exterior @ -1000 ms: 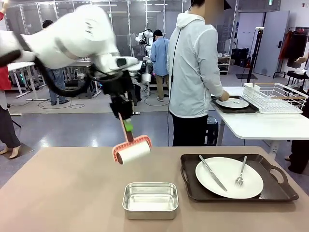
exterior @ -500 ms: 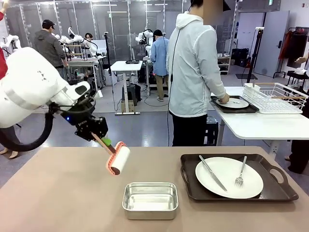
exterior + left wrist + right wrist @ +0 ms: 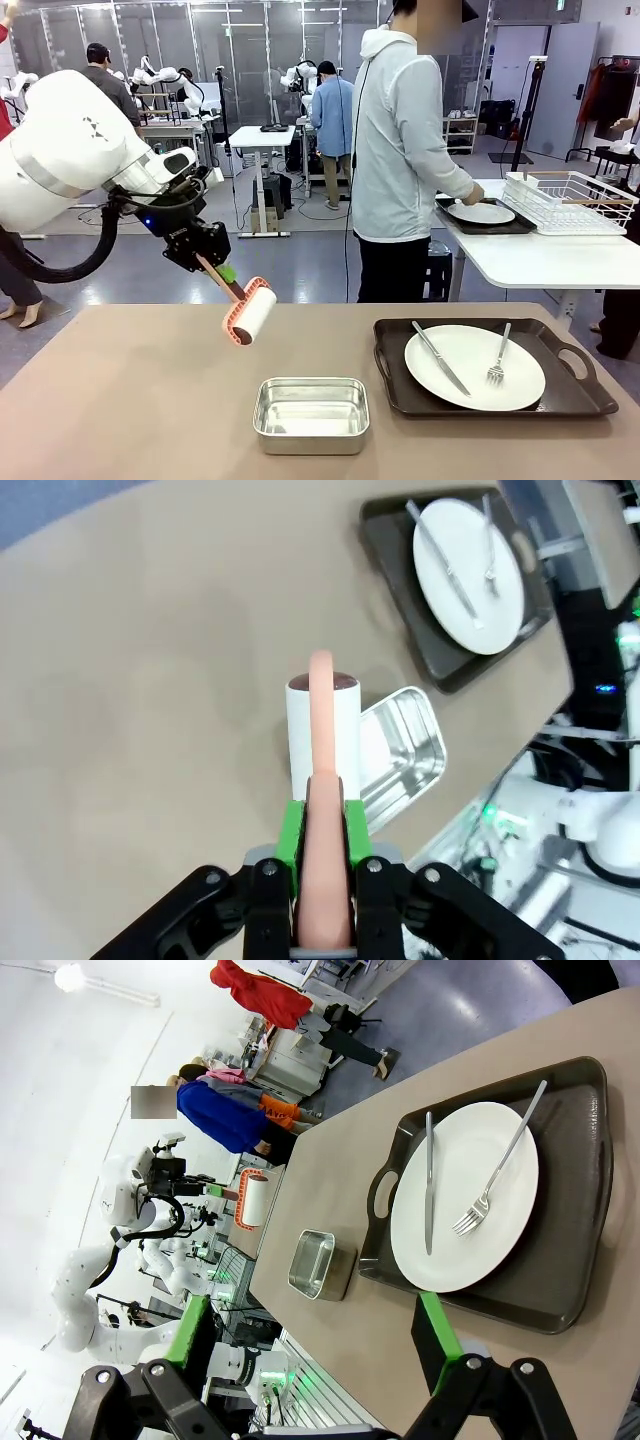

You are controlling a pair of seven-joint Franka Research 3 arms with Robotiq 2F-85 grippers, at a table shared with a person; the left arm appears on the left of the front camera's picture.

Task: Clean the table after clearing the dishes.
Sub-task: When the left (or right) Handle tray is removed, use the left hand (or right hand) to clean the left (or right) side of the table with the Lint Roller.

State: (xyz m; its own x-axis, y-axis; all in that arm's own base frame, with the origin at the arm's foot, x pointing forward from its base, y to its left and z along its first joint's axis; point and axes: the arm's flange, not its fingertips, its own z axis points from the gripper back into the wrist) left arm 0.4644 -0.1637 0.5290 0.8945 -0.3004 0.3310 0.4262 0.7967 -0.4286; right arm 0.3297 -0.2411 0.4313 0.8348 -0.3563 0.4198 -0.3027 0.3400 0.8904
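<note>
Roller (image 3: 250, 312) clamped in left gripper (image 3: 222, 272), above table (image 3: 130, 400)

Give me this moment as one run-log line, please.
left claw: shut on lint roller, over table | right claw: open | plate, knife, fork: on tray | steel pan: on table

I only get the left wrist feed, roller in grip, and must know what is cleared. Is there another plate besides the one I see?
Observer: Yes. A second plate lies on a tray on the white side table, with the person's hand by it.
Operator: And the right gripper, is it carrying anything?
Observer: No. The right gripper is open and empty, facing the table.
</note>
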